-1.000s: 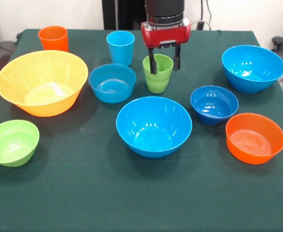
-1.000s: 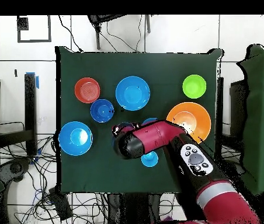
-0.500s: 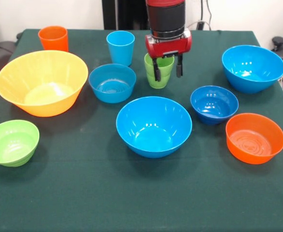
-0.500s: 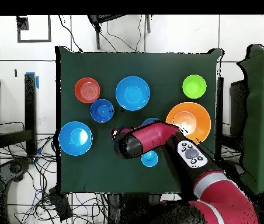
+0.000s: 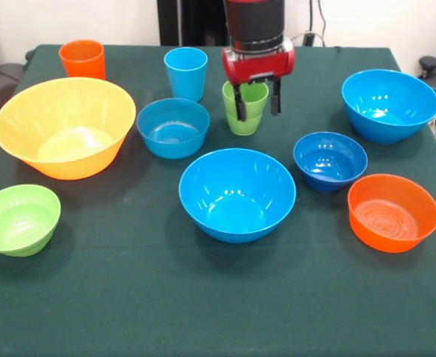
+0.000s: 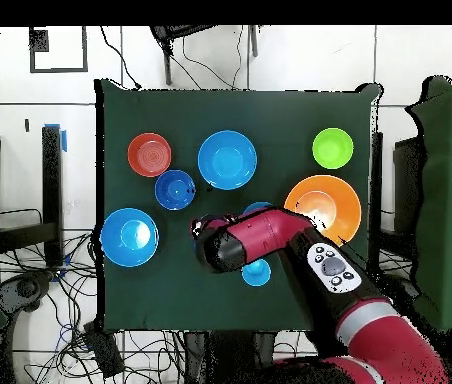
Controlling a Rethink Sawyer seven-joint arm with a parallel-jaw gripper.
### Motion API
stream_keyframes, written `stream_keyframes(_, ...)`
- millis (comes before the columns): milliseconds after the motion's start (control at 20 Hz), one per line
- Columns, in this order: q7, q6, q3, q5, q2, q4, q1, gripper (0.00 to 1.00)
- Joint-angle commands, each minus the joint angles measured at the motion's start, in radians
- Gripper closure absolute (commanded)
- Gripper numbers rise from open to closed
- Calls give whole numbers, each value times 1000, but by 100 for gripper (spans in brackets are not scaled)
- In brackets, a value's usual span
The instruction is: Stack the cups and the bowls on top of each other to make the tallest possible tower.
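Note:
My gripper (image 5: 257, 104) is open and low at the lime green cup (image 5: 244, 113), which stands upright at the back middle. One finger (image 5: 239, 104) shows in front of the cup's wall and the other just past its right side. The light blue cup (image 5: 186, 72) and the orange cup (image 5: 82, 58) stand at the back left. All bowls stand apart with no pile: yellow-orange (image 5: 64, 126), two bright blue (image 5: 236, 193) (image 5: 390, 104), light blue (image 5: 172, 127), dark blue (image 5: 329, 160), orange (image 5: 393, 212), lime green (image 5: 18, 219). In the overhead view the arm (image 6: 260, 240) hides the green cup.
The dark green table (image 5: 203, 312) carries everything. The light blue bowl and the middle bright blue bowl stand close to the green cup. Cables and table legs lie round the table in the overhead view (image 6: 60, 290).
The gripper came down over the green cup and then rose a little. The cup shifted slightly toward the robot. The finger gap looks the same.

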Motion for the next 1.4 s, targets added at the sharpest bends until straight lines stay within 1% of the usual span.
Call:
stream_keyframes(50,-193,170,107,20,-155,77,-18,0)
stream_keyframes(200,-176,183,112,27,-183,83,-14,0)
stream_keyframes(300,-170,204,123,40,-188,71,-13,0)
stream_keyframes(500,-179,217,136,33,-177,63,-26,0)
stream_keyframes(700,-188,218,159,37,-207,106,-50,0)
stream_keyframes(900,-206,247,186,44,-226,111,-61,0)
stream_keyframes(1000,-195,240,183,28,-213,98,-58,0)
stream_keyframes(1150,-169,204,178,5,-206,112,-65,0)
stream_keyframes(1250,-146,167,161,-26,-171,102,-58,0)
stream_keyframes(1300,-137,141,143,-60,-140,84,-46,0)
stream_keyframes(1400,-129,105,122,-108,-100,61,-32,0)
